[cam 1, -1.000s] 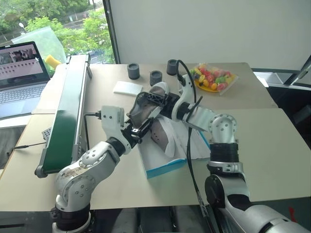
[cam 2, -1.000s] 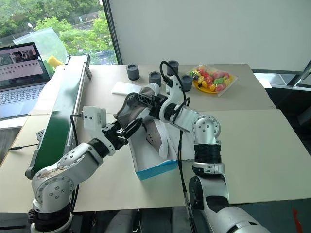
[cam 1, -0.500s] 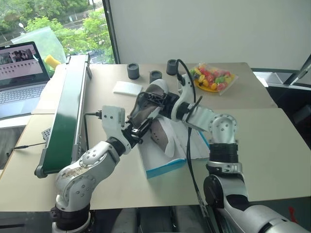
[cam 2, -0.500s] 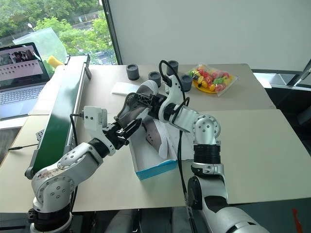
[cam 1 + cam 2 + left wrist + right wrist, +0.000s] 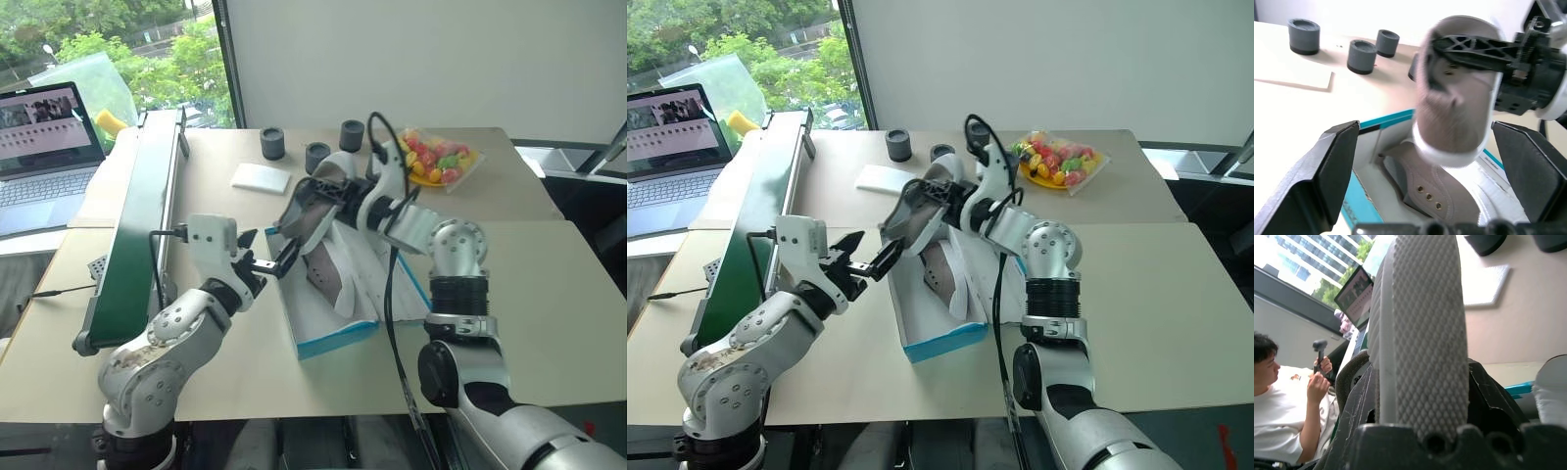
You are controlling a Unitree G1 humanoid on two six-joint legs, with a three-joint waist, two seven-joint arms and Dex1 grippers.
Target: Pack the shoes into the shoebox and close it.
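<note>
The right gripper point(image 5: 318, 201), reaching level toward the robot's left, pinches one shoe point(image 5: 312, 208) above the open blue shoebox point(image 5: 338, 338). The second shoe point(image 5: 328, 276) lies inside the shoebox, below the held one. The left gripper point(image 5: 266, 257) points level at the held shoe with fingers spread wide, just short of it.

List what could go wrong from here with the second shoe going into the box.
1. The right pincer alone holds the shoe over the shoebox; the left pincer is open beside it, so a slip would drop it.
2. The other shoe already lies inside, so the held one may land on top and block the lid.
</note>
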